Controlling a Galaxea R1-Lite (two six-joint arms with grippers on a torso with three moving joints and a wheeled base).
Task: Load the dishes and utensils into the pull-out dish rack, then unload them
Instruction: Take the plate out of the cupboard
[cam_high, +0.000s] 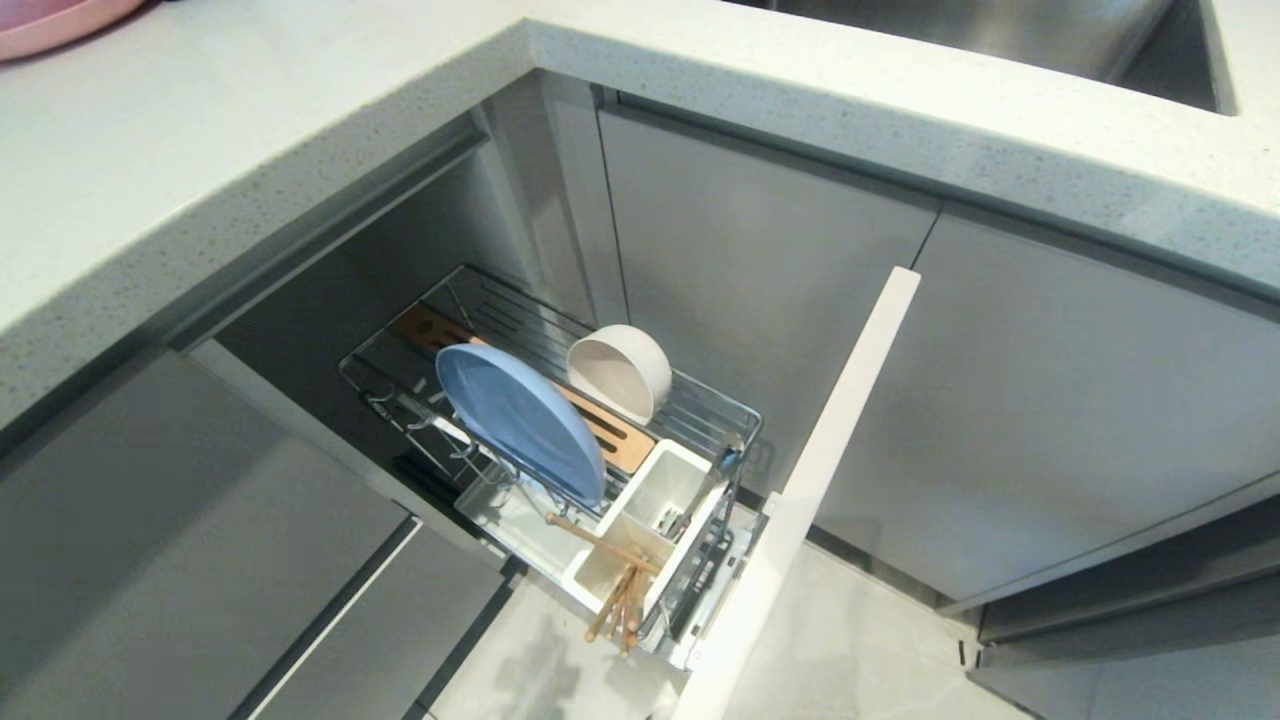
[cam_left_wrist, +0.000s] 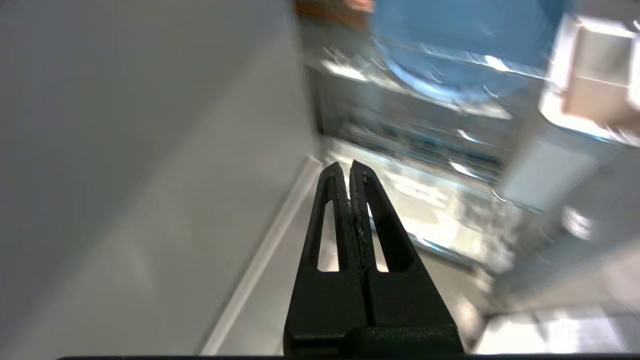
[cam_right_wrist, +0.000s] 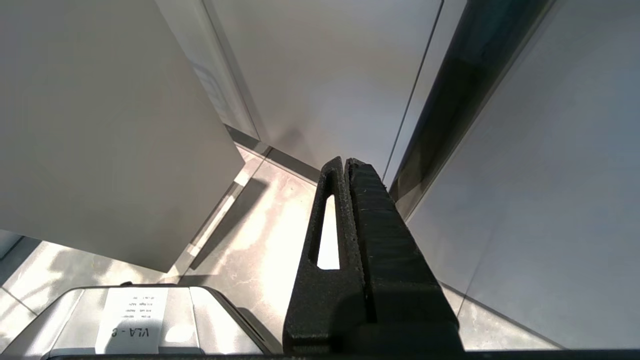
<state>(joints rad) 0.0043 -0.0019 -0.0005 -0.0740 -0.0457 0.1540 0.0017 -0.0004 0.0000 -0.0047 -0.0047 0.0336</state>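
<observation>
The pull-out dish rack (cam_high: 700, 400) stands drawn out of the corner cabinet. In it the pale-blue plate (cam_high: 520, 420) stands on edge and the off-white bowl (cam_high: 620, 372) lies tilted on its side behind it. Wooden chopsticks (cam_high: 615, 590) lean in the white caddy (cam_high: 650, 530), and a metal spoon (cam_high: 672, 522) shows in its far compartment. Neither arm is in the head view. My left gripper (cam_left_wrist: 346, 167) is shut and empty, low beside the rack, with the blue plate (cam_left_wrist: 450, 45) blurred ahead. My right gripper (cam_right_wrist: 345, 162) is shut and empty, parked above the floor.
The rack's grey door front (cam_high: 810, 480) stands out edge-on to the right. A speckled countertop (cam_high: 300, 150) wraps the corner, with a pink plate (cam_high: 50, 20) at its far left and a sink (cam_high: 1000, 30) at the back right. Part of the robot's base (cam_right_wrist: 130, 315) shows below the right gripper.
</observation>
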